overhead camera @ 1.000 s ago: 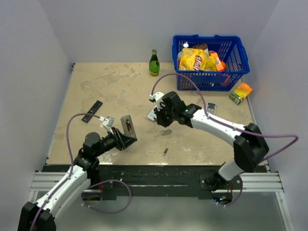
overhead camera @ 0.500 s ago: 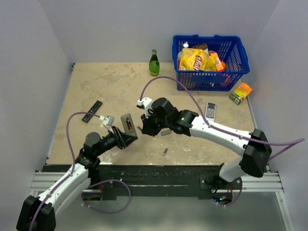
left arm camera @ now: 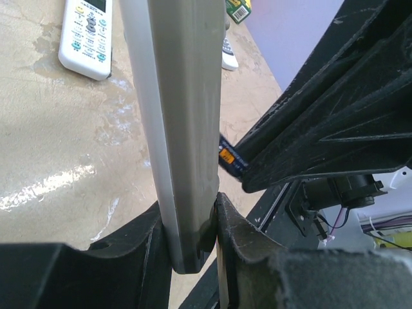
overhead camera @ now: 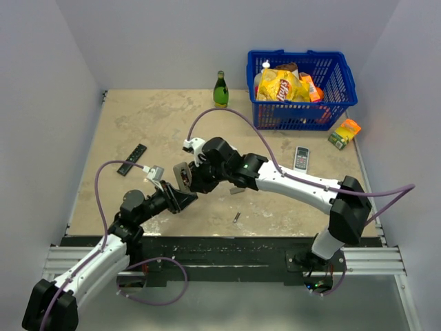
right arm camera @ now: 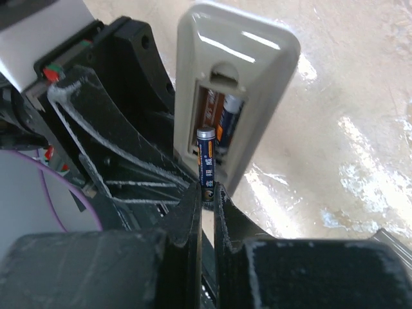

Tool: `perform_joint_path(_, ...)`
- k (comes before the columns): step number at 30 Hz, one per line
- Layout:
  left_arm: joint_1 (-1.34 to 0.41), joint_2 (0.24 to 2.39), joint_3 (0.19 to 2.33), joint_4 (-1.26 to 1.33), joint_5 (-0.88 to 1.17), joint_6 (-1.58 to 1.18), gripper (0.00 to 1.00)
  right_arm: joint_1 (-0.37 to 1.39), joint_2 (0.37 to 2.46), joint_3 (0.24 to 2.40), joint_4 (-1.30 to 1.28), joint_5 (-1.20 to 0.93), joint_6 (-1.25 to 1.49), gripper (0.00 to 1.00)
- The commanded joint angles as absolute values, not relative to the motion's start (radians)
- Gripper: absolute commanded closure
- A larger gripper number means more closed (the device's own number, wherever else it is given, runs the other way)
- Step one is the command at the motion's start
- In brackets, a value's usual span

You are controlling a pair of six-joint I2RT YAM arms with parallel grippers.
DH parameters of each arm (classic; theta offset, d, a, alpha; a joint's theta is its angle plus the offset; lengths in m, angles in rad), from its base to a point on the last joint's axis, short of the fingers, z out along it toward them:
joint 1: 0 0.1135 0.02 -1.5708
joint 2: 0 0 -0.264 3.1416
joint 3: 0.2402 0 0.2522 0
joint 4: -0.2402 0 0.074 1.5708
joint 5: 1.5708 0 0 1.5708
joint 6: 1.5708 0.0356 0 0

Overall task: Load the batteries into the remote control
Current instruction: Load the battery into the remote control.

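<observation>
Left arm (overhead camera: 88, 270): white tubular links, black joint housings. Right arm (overhead camera: 303, 185): same build, with a chunky black elbow block.

Left purple cable (overhead camera: 102, 189) loops clear of the forearm. Right purple cable (overhead camera: 227, 112) makes a longer arc.

Left wrist box (overhead camera: 153, 172) and right wrist box (overhead camera: 193, 145): small, white.

Left pincer (left arm camera: 190, 228): matte black moulded fingers with a grainy finish. Right pincer (right arm camera: 206, 196): same black, slim tapering fingers. Open triangular ribbing on the finger bodies.

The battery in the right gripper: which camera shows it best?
The right wrist view: the battery stands between the fingers of the right gripper, before the open compartment of the remote. The left wrist view shows only a small part; the top view hides it.
</observation>
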State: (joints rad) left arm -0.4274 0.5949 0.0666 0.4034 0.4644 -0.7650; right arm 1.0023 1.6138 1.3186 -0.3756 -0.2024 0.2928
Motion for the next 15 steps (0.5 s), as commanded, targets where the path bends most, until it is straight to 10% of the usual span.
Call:
perform_joint_path(1,-0.445,0.584,0.058,0.462,0.437,-0.730,1.00,1.015,1.635,1.396,-0.370,-0.222,0.314,1.00)
perform_joint_path(15,-0.502,0.575,0.052,0.436,0.408,-0.703,1.00,1.023,1.701,1.480,-0.390,-0.183,0.357,1.00)
